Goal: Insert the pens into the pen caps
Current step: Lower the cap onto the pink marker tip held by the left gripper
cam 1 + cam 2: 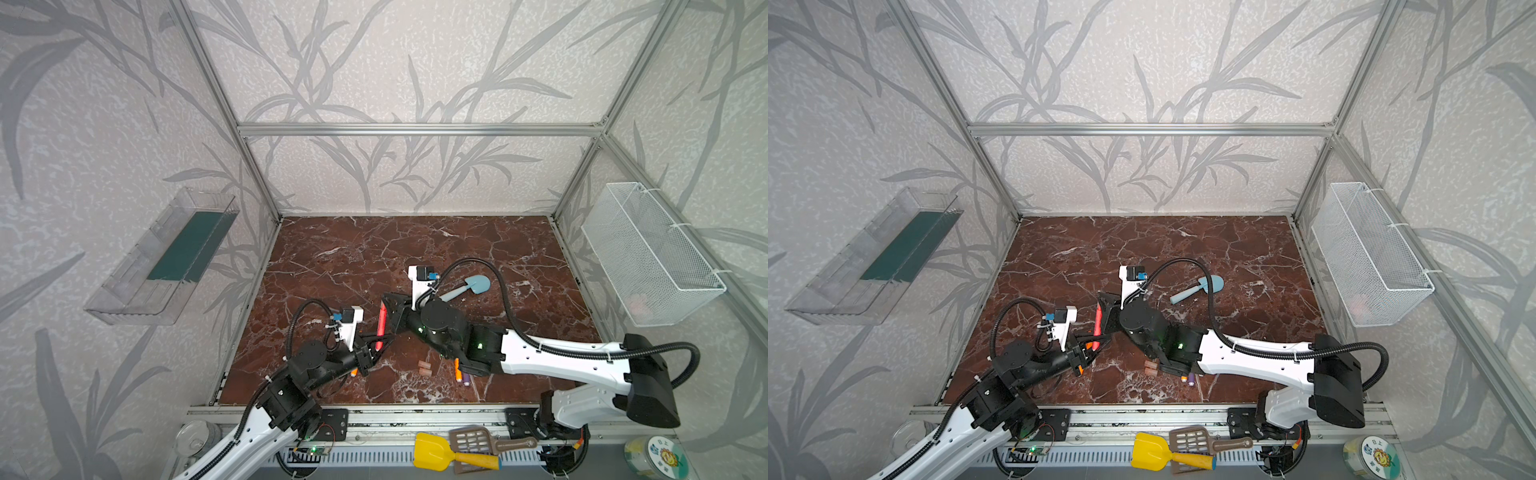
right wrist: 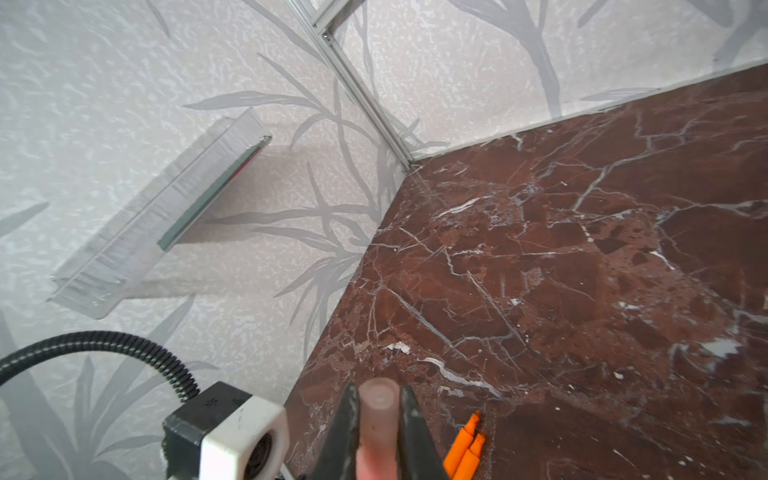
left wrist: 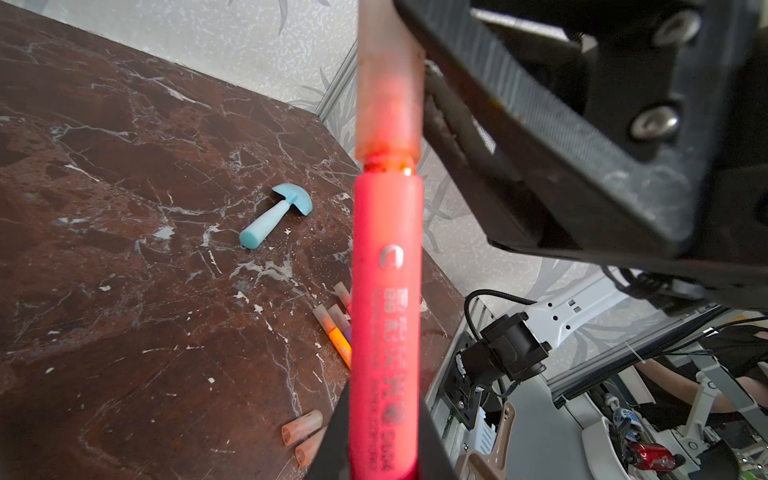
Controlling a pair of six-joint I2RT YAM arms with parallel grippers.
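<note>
While left gripper (image 3: 382, 444) clamps the red-pink pen (image 3: 386, 291) and right gripper (image 2: 377, 432) the cap (image 2: 378, 397), seating's partial; push together axially.

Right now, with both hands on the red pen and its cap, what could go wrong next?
1. A narrow gap shows between the cap and the barrel of the red pen, so it may not be fully seated; if the right hand lets go, it could slip off.
2. The left hand grips only the pen's opposite end, so an off-line push might tilt it.
3. Two loose caps lie close by; a low sweep could scatter them.
</note>
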